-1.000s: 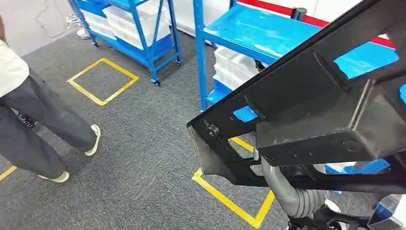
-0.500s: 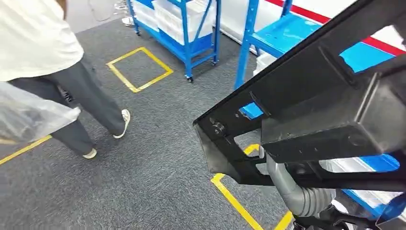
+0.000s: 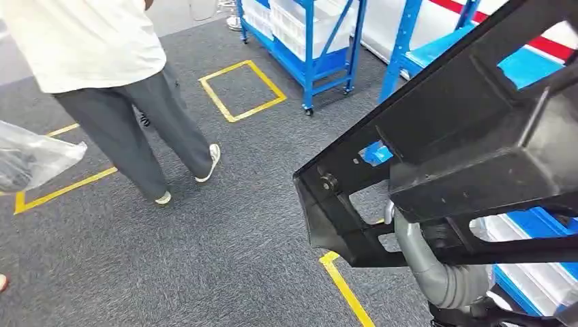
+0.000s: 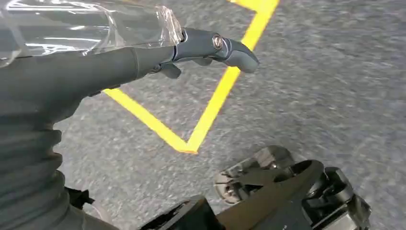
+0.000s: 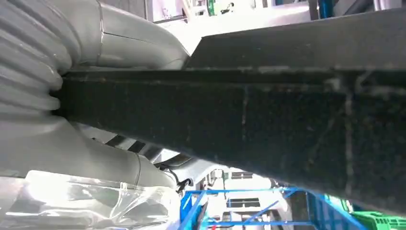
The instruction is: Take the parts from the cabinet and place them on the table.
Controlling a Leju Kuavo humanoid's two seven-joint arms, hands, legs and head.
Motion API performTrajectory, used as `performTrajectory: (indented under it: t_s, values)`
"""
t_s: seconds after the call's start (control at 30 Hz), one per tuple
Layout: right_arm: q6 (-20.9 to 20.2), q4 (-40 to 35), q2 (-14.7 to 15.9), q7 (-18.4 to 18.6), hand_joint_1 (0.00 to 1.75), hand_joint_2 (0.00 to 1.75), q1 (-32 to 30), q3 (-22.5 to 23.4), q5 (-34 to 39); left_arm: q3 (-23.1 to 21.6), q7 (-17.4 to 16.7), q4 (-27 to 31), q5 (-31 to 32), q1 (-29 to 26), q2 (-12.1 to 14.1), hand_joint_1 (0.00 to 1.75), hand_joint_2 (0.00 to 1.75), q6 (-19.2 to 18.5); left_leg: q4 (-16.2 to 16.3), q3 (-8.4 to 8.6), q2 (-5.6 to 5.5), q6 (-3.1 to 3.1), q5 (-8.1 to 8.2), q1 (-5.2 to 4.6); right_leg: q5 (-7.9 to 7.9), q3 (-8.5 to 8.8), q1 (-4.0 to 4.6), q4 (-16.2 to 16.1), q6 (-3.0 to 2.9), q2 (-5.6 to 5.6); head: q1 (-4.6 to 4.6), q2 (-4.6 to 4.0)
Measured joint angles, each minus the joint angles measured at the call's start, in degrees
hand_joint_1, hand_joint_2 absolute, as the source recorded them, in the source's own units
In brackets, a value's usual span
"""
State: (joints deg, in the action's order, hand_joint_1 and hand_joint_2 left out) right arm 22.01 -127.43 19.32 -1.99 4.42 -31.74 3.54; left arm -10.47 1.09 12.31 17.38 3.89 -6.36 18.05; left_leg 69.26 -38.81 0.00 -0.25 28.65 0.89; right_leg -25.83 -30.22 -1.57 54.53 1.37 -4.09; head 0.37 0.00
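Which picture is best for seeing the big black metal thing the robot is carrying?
The head view shows the black metal part best: you can see its frame shape, its cut-out holes and a bolt. The right wrist view has it too, but so close that it is just a dark scuffed bar by the right hand. The left wrist view looks at the carpet.

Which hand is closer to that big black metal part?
Right. The right hand grips the black metal part; the left hand hangs apart from it, above the carpet's yellow tape.
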Motion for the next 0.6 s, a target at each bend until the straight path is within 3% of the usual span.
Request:
performTrajectory:
  t_s: [0.07, 0.1, 0.13, 0.23, 0.27, 0.3, 0.33, 0.37, 0.43, 0.47, 0.5, 0.53, 0.57, 0.6]
  values:
    - [0.7, -0.9, 0.2, 0.5, 1.75, 1.75, 0.0, 0.0, -0.7, -0.2, -0.7, 0.0, 0.0, -0.2, 0.0, 0.0, 1.75, 0.0, -10.3, 5.6, 1.63, 0.29, -4.32, -0.03, -0.35, 0.61, -0.02, 0.0, 0.32, -0.95, 0.0, -0.02]
    - [1.0, -1.5, 0.4, 0.8, 1.75, 1.75, 0.0, 0.0, -1.1, -0.2, -0.7, 0.0, 0.0, -0.4, 0.0, 0.0, 1.75, 0.0, -14.8, 7.62, 5.8, 0.99, -4.72, -0.54, -0.56, 0.88, 0.2, 0.0, 0.68, -1.42, 0.0, 0.0]
    - [1.2, -1.9, 0.7, 0.9, 1.75, 1.75, 0.0, 0.0, -1.3, -0.2, -0.7, 0.0, -0.1, -0.4, 0.0, 0.0, 1.75, 0.2, -14.7, 7.42, 5.16, 1.54, -4.97, -0.94, -0.76, 0.88, 0.61, 0.1, 1.0, -1.86, 0.02, -0.02]
    - [1.5, -3.1, 1.0, 1.2, 1.75, 1.75, 0.0, -0.2, -2.0, -0.3, -0.7, 0.0, -0.6, -0.5, 0.0, 0.0, 1.75, 0.5, -14.5, 6.83, 3.24, 2.35, -4.71, -1.26, -0.99, 1.28, 0.55, -0.2, 1.77, -3.32, 0.04, 0.0]
    - [1.5, -3.8, 1.3, 1.2, 1.75, 1.75, 0.1, -0.3, -2.1, -0.4, -0.7, 0.0, -0.9, -0.6, 0.0, 0.0, 1.75, 0.7, -15.1, 7.59, 1.94, 2.93, -5.14, -0.93, -1.41, 1.69, 0.43, -0.3, 2.45, -4.08, 0.04, 0.0]
    - [1.5, -4.2, 1.6, 1.3, 1.75, 1.75, 0.2, -0.4, -2.2, -0.5, -0.7, 0.0, -1.1, -0.8, 0.0, 0.0, 1.75, 0.8, -15.3, 7.74, 1.34, 3.16, -5.27, -0.63, -2.07, 1.91, 0.03, 0.5, 2.61, -1.75, 0.13, -0.02]
    - [1.5, -4.3, 1.7, 1.2, 1.75, 1.75, 0.2, -0.4, -2.4, -0.4, -0.7, 0.0, -1.2, -0.7, 0.0, 0.0, 1.75, 0.9, -15.3, 7.85, 0.85, 3.33, -5.29, -0.51, -3.53, 1.08, 0.04, 2.7, 2.62, 0.88, 0.13, 0.0]
    - [1.4, -4.6, 2.1, 1.2, 1.75, 1.75, 0.1, -0.4, -2.4, -0.4, -0.7, 0.0, -1.2, -0.6, 0.1, 0.0, 1.75, 1.0, -15.3, 7.85, -0.12, 3.72, -5.31, -0.51, -7.07, -1.99, 0.05, 9.0, 2.63, 3.04, 0.63, 0.0]
    - [1.0, -4.8, 2.5, 1.4, 1.75, 1.75, 0.1, -0.5, -2.4, -0.5, -0.7, 0.0, -1.0, -0.5, 0.1, 0.0, 1.75, 1.0, -15.3, 7.78, -1.8, 3.83, -5.29, -0.62, -10.18, -6.6, 0.16, 17.6, 2.66, 3.59, 0.85, 0.0]
    - [0.8, -4.8, 2.6, 1.4, 1.75, 1.75, 0.1, -0.5, -2.4, -0.6, -0.6, 0.0, -1.3, -0.7, 0.1, 0.0, 1.75, 1.2, -15.2, 7.87, -2.84, 3.82, -5.28, -0.65, -9.87, -7.96, 0.22, 19.4, 2.58, 3.61, 0.87, 0.0]
    - [0.7, -4.9, 2.7, 1.4, 1.75, 1.75, 0.1, -0.6, -2.4, -0.6, -0.4, 0.0, -1.6, -0.8, 0.1, 0.0, 1.75, 1.4, -15.2, 7.94, -3.55, 3.81, -5.26, -0.64, -8.38, -7.72, 0.23, 18.2, 2.53, 3.61, 0.87, 0.0]
    - [0.6, -4.9, 2.8, 1.4, 1.75, 1.75, 0.1, -0.7, -2.4, -0.5, -0.2, 0.0, -2.1, -0.8, 0.1, 0.0, 1.75, 1.5, -15.1, 8.04, -4.62, 3.76, -5.22, -0.57, -5.33, -6.17, 0.19, 14.0, 2.43, 3.68, 0.89, 0.0]
    - [0.4, -5.0, 2.9, 1.2, 1.75, 1.75, 0.1, -0.7, -2.4, -0.5, 0.2, 0.0, -2.2, -0.8, 0.1, 0.0, 1.75, 1.6, -15.1, 8.22, -5.61, 3.62, -5.12, -0.48, -1.83, -3.58, 0.08, 7.8, 2.33, 4.2, 0.9, 0.0]
    - [0.3, -5.0, 3.0, 0.9, 1.75, 1.75, 0.1, -0.7, -2.3, -0.5, 0.6, 0.0, -2.1, -0.8, 0.1, 0.0, 1.75, 1.6, -15.0, 8.35, -6.3, 3.41, -4.98, -0.46, 0.52, -1.55, -0.09, 3.1, 2.32, 5.76, 0.9, 0.0]
